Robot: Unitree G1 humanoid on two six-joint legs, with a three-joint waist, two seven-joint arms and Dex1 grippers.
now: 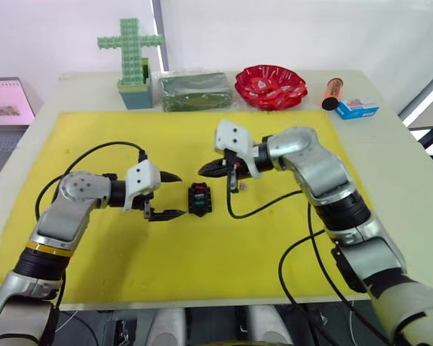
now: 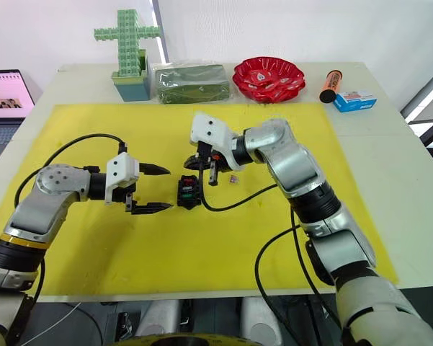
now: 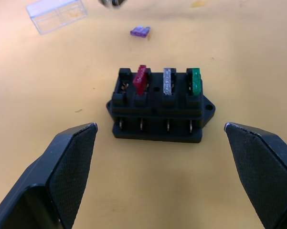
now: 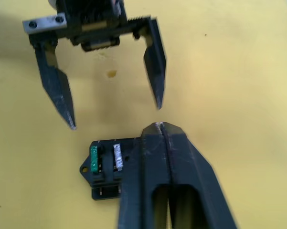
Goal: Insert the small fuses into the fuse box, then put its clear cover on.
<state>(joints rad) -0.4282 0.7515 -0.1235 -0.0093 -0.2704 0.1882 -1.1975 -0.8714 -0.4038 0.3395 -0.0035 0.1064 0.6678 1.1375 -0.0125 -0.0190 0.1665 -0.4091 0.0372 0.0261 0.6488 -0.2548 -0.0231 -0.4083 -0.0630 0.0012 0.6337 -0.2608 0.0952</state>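
Box (image 3: pixel 158 109) holds red, grey and green fuses. My left gripper (image 1: pixel 167 195) gapes wide beside it. My right gripper (image 1: pixel 209 169) hovers above, pressed closed and empty.

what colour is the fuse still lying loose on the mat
Purple/mauve; the loose fuse shows best in the left wrist view.

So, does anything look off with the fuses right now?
Yes. The red fuse leans sideways in the fuse box, unlike the upright grey and green ones. A purple fuse lies loose on the mat.
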